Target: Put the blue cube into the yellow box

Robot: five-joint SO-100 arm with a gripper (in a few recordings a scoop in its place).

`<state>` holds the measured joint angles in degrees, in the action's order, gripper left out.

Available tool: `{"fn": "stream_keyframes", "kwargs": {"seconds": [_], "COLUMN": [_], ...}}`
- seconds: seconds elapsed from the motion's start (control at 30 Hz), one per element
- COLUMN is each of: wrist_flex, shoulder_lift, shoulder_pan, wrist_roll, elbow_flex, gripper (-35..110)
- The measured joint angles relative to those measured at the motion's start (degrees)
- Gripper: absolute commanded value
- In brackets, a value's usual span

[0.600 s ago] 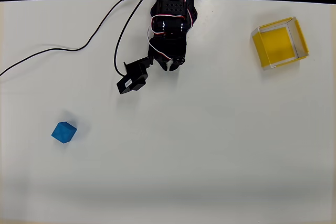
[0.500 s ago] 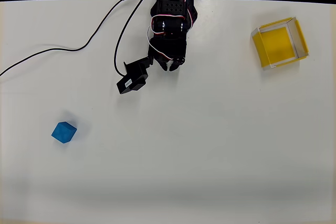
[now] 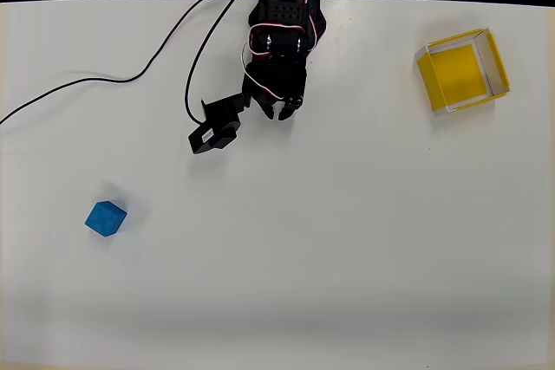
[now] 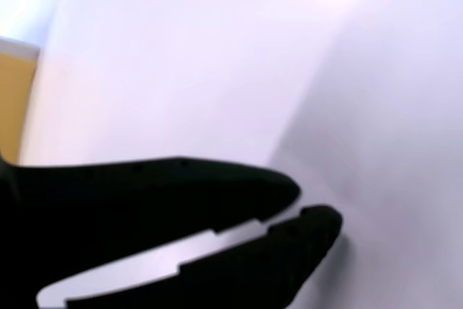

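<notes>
In the overhead view the blue cube (image 3: 106, 218) lies by itself on the white table (image 3: 329, 240) at the lower left. The yellow box (image 3: 461, 70), with its pale thin walls, sits at the upper right and holds nothing. My black gripper (image 3: 279, 112) hangs at the top centre, pointing down the picture, well apart from both cube and box. In the wrist view the gripper (image 4: 311, 204) has its two dark fingers lying almost together, with only a thin sliver between them and nothing held.
A black cable (image 3: 104, 82) runs across the table's upper left to the arm. The wrist camera block (image 3: 215, 127) sticks out to the left of the gripper in the overhead view. A blurred yellow-orange patch (image 4: 14, 99) shows at the wrist view's left edge.
The wrist camera block has shifted slightly up and to the left as the wrist turned a little. Cube and box have not moved.
</notes>
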<state>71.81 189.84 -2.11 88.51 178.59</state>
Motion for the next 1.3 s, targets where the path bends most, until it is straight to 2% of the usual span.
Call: {"fn": "stream_keyframes", "kwargs": {"seconds": [0.3,0.6,0.93,1.3], "wrist_flex": [-30.67,-60.73,-79.54,-89.82], "shoulder_lift": [-20.3,-43.33,-71.46,-94.39], "shoulder_pan": [-12.39,-25.58,-36.56,-42.1], "wrist_roll": [0.97,0.26,0.26,0.26], "elbow_flex": [-0.26,-5.19,-18.72,-34.01], "gripper": [39,49,52,52]}}
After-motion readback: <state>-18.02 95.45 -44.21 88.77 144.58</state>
